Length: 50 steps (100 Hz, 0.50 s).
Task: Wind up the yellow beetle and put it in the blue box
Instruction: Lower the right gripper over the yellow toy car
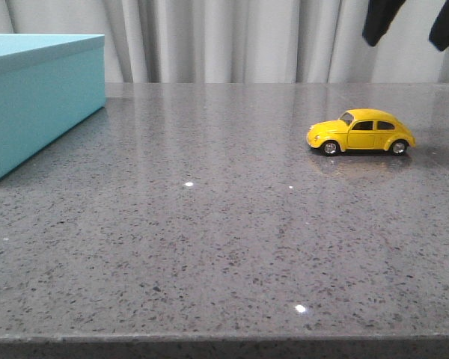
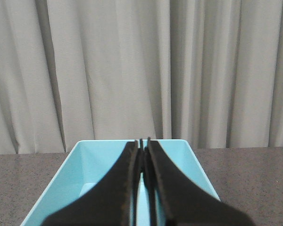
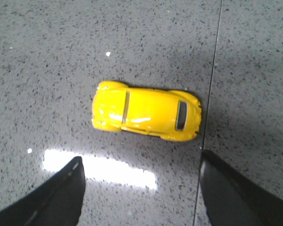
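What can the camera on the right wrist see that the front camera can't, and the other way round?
Only the right wrist view looks straight down on the yellow beetle, showing its roof and both end windows, with the right tool spread open above the table. Only the front view shows the blue box at the table's left, far from the car, and the car's side with its wheels. Both show the car resting on the speckled grey table, untouched.
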### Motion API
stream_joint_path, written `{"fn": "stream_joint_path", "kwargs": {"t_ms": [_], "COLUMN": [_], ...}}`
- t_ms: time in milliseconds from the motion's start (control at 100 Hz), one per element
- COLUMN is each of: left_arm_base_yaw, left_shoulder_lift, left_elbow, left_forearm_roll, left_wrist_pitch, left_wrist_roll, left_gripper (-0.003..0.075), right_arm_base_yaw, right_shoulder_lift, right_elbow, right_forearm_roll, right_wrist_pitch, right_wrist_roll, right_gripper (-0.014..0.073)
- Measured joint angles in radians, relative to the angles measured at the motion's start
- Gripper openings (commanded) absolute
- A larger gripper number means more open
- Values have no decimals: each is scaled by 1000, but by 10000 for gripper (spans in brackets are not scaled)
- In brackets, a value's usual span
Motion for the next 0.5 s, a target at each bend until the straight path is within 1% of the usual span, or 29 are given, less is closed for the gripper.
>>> {"fn": "stream_joint_path", "kwargs": {"t_ms": [280, 500], "left_arm_base_yaw": [0, 0], "left_shoulder_lift": [0, 0], "left_elbow": [0, 0], "left_forearm_roll": [0, 0], "left_wrist_pitch": [0, 0], "left_wrist_roll": [0, 0], "left_gripper": [-19, -19], "right_arm_base_yaw": [0, 0], "right_shoulder_lift": [152, 248], "right_elbow": [-114, -161], "right_forearm_roll": [0, 0], "right_wrist_pitch": [53, 100], "right_wrist_roll": [89, 107], "right_gripper": [517, 517]}}
